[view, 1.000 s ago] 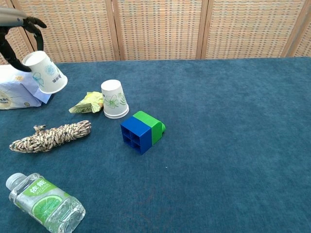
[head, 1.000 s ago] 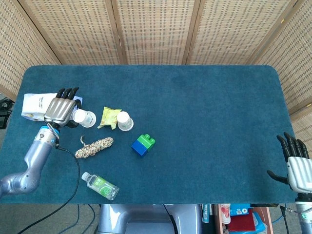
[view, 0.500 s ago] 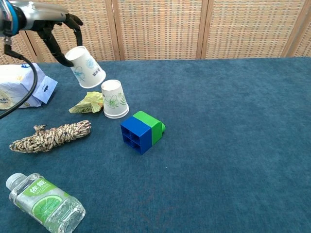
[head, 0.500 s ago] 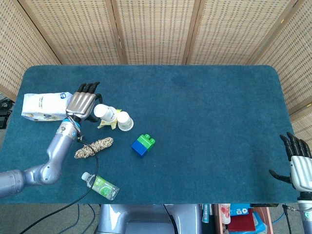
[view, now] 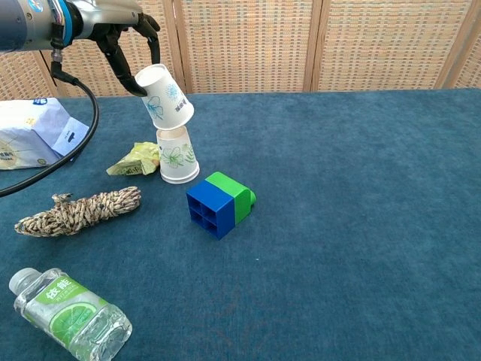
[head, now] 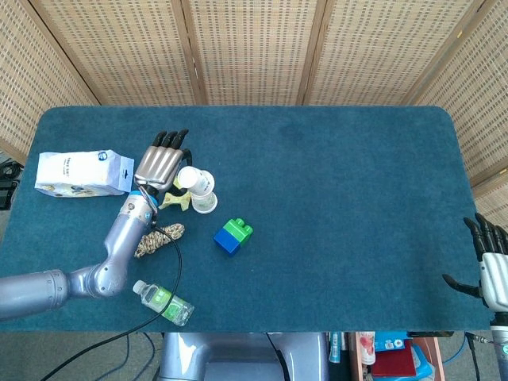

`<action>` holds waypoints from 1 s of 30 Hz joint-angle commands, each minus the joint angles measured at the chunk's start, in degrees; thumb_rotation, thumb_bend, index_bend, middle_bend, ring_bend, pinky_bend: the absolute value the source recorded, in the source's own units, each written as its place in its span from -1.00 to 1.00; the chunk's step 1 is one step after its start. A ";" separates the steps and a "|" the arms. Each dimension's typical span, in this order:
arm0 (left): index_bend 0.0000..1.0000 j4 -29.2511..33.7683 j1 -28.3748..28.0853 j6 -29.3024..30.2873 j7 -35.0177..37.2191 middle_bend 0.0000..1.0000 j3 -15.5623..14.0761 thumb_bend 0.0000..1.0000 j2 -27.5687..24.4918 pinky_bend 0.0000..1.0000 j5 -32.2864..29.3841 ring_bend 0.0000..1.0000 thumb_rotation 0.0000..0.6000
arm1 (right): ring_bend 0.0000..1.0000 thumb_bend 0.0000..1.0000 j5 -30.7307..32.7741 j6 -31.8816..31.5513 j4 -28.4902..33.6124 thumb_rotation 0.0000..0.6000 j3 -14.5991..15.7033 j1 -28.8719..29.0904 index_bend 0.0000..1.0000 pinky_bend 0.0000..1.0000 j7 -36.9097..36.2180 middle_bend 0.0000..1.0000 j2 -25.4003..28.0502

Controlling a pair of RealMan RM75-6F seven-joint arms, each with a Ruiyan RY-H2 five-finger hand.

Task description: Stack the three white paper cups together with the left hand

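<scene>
My left hand (head: 161,163) (view: 124,36) grips a white paper cup (head: 190,178) (view: 167,96) with a floral print. The cup is mouth-down and tilted. It hangs directly above a second white cup (head: 205,202) (view: 176,156), which stands upside down on the blue tablecloth. The held cup's rim meets the top of the standing cup in the chest view; I cannot tell whether they touch. No third separate cup is visible. My right hand (head: 492,266) is at the table's near right corner, fingers apart and holding nothing.
A crumpled yellow-green wrapper (view: 135,159) lies just left of the standing cup. A blue-and-green block (head: 232,236) (view: 220,203) sits to its front right. A tissue pack (head: 79,173), a coil of rope (view: 79,210) and a small plastic bottle (view: 68,314) lie to the left.
My left hand has carried the held cup rightward, from beside the tissue pack to directly over the standing cup. The right hand has hardly moved.
</scene>
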State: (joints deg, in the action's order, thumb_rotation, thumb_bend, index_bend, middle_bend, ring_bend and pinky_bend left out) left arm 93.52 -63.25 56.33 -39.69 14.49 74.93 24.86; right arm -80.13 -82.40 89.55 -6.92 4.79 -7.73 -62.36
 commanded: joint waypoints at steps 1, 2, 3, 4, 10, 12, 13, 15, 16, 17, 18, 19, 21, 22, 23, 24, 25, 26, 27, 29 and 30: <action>-0.04 0.60 -1.07 0.16 -1.71 -1.00 -0.48 -0.56 -0.23 -1.00 -2.30 -1.00 1.00 | -1.00 -1.00 -0.03 -0.04 0.00 1.00 -0.02 -0.01 -1.00 -1.00 0.00 -1.00 0.03; -0.04 0.59 -1.37 0.17 -2.19 -1.00 -0.60 -0.56 -0.24 -1.00 -2.91 -1.00 1.00 | -1.00 -1.00 -0.06 -0.08 0.03 1.00 -0.03 -0.03 -1.00 -1.00 -0.04 -1.00 0.03; -0.04 0.52 -1.55 0.17 -2.47 -1.00 -0.68 -0.56 -0.21 -1.00 -3.24 -1.00 1.00 | -1.00 -1.00 -0.10 -0.11 0.06 1.00 0.00 -0.05 -1.00 -1.00 -0.07 -1.00 0.03; -0.04 0.44 -1.78 0.20 -2.80 -1.00 -0.80 -0.56 -0.11 -1.00 -3.67 -1.00 1.00 | -1.00 -1.00 -0.12 -0.13 0.09 1.00 0.02 -0.08 -1.00 -1.00 -0.10 -1.00 0.04; -0.04 -0.82 -2.64 0.27 -3.63 -1.00 -1.65 -0.56 1.29 -1.00 -4.77 -1.00 1.00 | -1.00 -1.00 -0.14 -0.22 -0.04 1.00 -0.09 -0.08 -1.00 -1.00 -0.32 -1.00 0.01; -0.04 -1.28 -2.79 0.24 -3.64 -1.00 -1.71 -0.56 1.66 -1.00 -4.87 -1.00 1.00 | -1.00 -1.00 -0.12 -0.21 -0.05 1.00 -0.10 -0.08 -1.00 -1.00 -0.38 -1.00 0.01; -0.04 -1.53 -2.86 0.21 -3.60 -1.00 -1.71 -0.56 1.86 -1.00 -4.92 -1.00 1.00 | -1.00 -1.00 -0.13 -0.21 -0.06 1.00 -0.06 -0.12 -1.00 -1.00 -0.41 -1.00 -0.01; -0.04 -2.23 -3.08 -0.02 -3.66 -1.00 -1.83 -0.56 2.39 -1.00 -5.17 -1.00 1.00 | -1.00 -1.00 -0.10 -0.23 -0.11 1.00 -0.10 -0.12 -1.00 -1.00 -0.47 -1.00 -0.02; -0.04 -2.70 -3.28 -0.10 -3.87 -1.00 -1.97 -0.56 2.77 -1.00 -5.29 -1.00 1.00 | -1.00 -1.00 -0.08 -0.24 -0.13 1.00 -0.14 -0.11 -1.00 -1.00 -0.53 -1.00 -0.01; -0.07 -3.03 -3.40 -0.12 -3.98 -1.00 -2.04 -0.56 3.03 -1.00 -5.37 -1.00 1.00 | -1.00 -1.00 -0.06 -0.27 -0.14 1.00 -0.17 -0.12 -1.00 -1.00 -0.59 -1.00 -0.01; -0.12 -3.63 -3.59 -0.09 -4.13 -1.00 -2.13 -0.56 3.52 -1.00 -5.39 -1.00 1.00 | -1.00 -1.00 -0.02 -0.27 -0.15 1.00 -0.18 -0.14 -1.00 -1.00 -0.68 -1.00 0.01; -0.23 -4.09 -3.70 -0.04 -4.18 -1.00 -2.17 -0.56 3.91 -1.00 -5.37 -1.00 1.00 | -1.00 -1.00 -0.01 -0.25 -0.15 1.00 -0.19 -0.14 -1.00 -1.00 -0.75 -1.00 0.03; -0.44 -5.65 -3.96 0.49 -4.31 -1.00 -2.34 -0.56 5.32 -1.00 -4.97 -1.00 1.00 | -1.00 -1.00 0.06 -0.19 -0.24 1.00 -0.23 -0.13 -1.00 -1.00 -0.85 -1.00 0.04; -0.55 -6.07 -4.03 0.70 -4.43 -1.00 -2.40 -0.56 5.71 -1.00 -4.94 -1.00 1.00 | -1.00 -1.00 0.05 -0.14 -0.25 1.00 -0.22 -0.12 -1.00 -1.00 -0.89 -1.00 0.04; -0.63 -6.59 -4.19 0.96 -4.83 -1.00 -2.57 -0.56 6.28 -1.00 -5.15 -1.00 1.00 | -1.00 -1.00 0.03 -0.08 -0.28 1.00 -0.20 -0.10 -1.00 -1.00 -0.97 -1.00 0.04; -0.68 -7.11 -4.40 1.33 -5.40 -1.00 -2.71 -0.56 6.89 -1.00 -5.55 -1.00 1.00 | -1.00 -1.00 0.04 -0.05 -0.33 1.00 -0.19 -0.10 -1.00 -1.00 -1.00 -1.00 0.06; -0.75 -7.50 -4.52 1.65 -5.70 -1.00 -2.75 -0.56 7.35 -1.00 -5.68 -1.00 1.00 | -1.00 -1.00 0.03 -0.02 -0.37 1.00 -0.19 -0.09 -1.00 -1.00 -0.99 -1.00 0.05; -0.81 -7.89 -4.57 1.97 -5.84 -1.00 -2.73 -0.56 7.80 -1.00 -5.74 -1.00 1.00 | -1.00 -1.00 0.05 -0.02 -0.40 1.00 -0.21 -0.09 -1.00 -1.00 -1.02 -1.00 0.02; -0.84 -8.21 -4.53 2.35 -5.87 -1.00 -2.70 -0.56 8.32 -1.00 -5.73 -1.00 1.00 | -1.00 -1.00 0.07 -0.03 -0.44 1.00 -0.23 -0.09 -1.00 -1.00 -1.05 -1.00 0.01; -0.88 -8.42 -4.17 2.62 -5.35 -1.00 -2.53 -0.56 8.75 -1.00 -5.42 -1.00 1.00 | -1.00 -1.00 0.12 -0.08 -0.49 1.00 -0.25 -0.14 -1.00 -1.00 -1.09 -1.00 0.04; -0.88 -8.28 -3.93 2.70 -5.01 -1.00 -2.44 -0.56 8.67 -1.00 -5.17 -1.00 1.00 | -1.00 -1.00 0.11 -0.08 -0.50 1.00 -0.24 -0.15 -1.00 -1.00 -1.09 -1.00 0.05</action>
State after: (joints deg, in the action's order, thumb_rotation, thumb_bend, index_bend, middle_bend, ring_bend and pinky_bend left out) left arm 85.17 -67.41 58.91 -45.02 11.95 83.65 19.47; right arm -80.01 -82.48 89.05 -7.17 4.64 -8.82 -62.30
